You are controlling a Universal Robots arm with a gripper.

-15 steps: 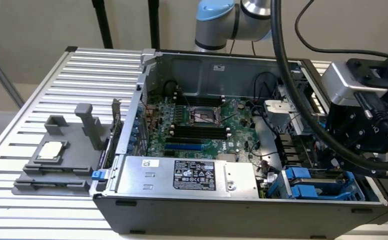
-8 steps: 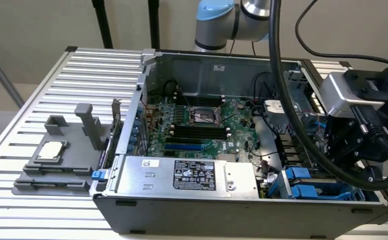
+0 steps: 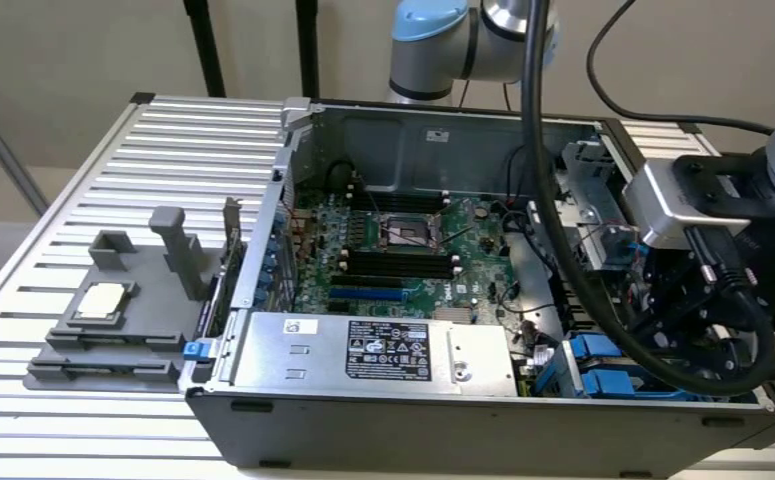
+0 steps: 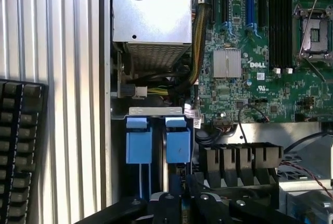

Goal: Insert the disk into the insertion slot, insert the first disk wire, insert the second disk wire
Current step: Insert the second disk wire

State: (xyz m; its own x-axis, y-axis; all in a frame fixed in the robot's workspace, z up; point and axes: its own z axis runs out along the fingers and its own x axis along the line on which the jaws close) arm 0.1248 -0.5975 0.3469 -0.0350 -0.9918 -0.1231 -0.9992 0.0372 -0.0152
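Broadly, an open computer case (image 3: 494, 420) is seen lying on a slatted white counter (image 3: 80, 200), with the green motherboard (image 3: 401, 250) exposed in its middle and the silver power-supply box (image 3: 374, 350) set along the near wall. On the counter toward the exterior view's left, a grey plastic fixture (image 3: 120, 320) is placed, and a small square chip (image 3: 100, 300) is carried on it. In the wrist view, a black keyboard (image 4: 21, 156) is seen resting on the slats outside the case.

The robot arm (image 3: 734, 260) is reached in over the case's corner at the exterior view's right, with thick black cables looped around its wrist. The insertion slot (image 4: 156, 112) is found in that corner, beside the power-supply box, and its grey metal edge and two blue plastic tabs (image 4: 158, 143) are seen from above. The disk cannot be made out for certain among the blue rails.

The fingers (image 4: 179, 198) are held nearly closed just over the blue tabs, and whether anything is gripped between them cannot be told.
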